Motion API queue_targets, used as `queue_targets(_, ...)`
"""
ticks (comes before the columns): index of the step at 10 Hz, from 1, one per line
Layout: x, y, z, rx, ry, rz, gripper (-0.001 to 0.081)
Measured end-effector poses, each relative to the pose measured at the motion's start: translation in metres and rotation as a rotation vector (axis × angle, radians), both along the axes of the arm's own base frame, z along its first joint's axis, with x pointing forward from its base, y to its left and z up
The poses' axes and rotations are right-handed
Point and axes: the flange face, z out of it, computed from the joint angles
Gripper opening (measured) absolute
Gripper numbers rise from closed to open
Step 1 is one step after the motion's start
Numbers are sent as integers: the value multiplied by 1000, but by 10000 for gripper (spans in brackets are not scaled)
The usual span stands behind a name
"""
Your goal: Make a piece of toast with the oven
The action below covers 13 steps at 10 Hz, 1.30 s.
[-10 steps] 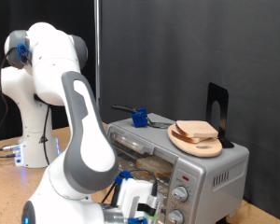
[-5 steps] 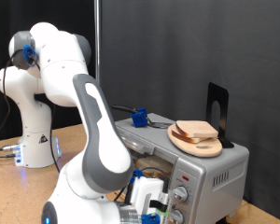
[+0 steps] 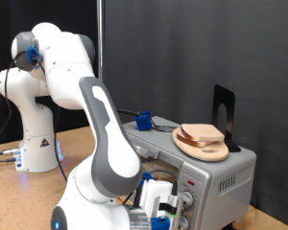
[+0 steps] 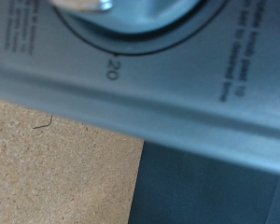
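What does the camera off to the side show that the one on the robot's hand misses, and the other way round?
Only the exterior view shows the piece of toast on a wooden plate atop the oven, with the gripper at the oven's knobs.

Only the wrist view shows the printed 20 by a dial.

Both show the oven's grey front panel and the wooden table.

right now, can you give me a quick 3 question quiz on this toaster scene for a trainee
1. True or false: the piece of toast is inside the oven.
2. What does the toast rest on? A) round wooden plate B) wire rack C) table
3. Fill in: the gripper is low in front of the oven's ____ panel, and the wrist view shows a dial mark reading ____.

Key
1. False; it sits on top of the oven.
2. A, the wooden plate.
3. knob; 20.
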Motion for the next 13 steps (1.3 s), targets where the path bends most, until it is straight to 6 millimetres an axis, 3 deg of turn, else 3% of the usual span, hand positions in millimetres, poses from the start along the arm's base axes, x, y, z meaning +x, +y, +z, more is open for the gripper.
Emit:
queue_targets(2,-1,3,1,8,1,-1,406)
queue_targets(3,-1,4,5,16,-1,2,406)
queue_targets(4,-3,3,8,14,-2,-2,225)
queue_targets(5,-5,2,4,8,5,-14,225)
queue_targets(6,-5,1,4,9,6,-16,101)
queue_targets(10,-6,1,3,12,-6,-21,100)
queue_targets(13,-14,1,-2,23,-192,-39,101)
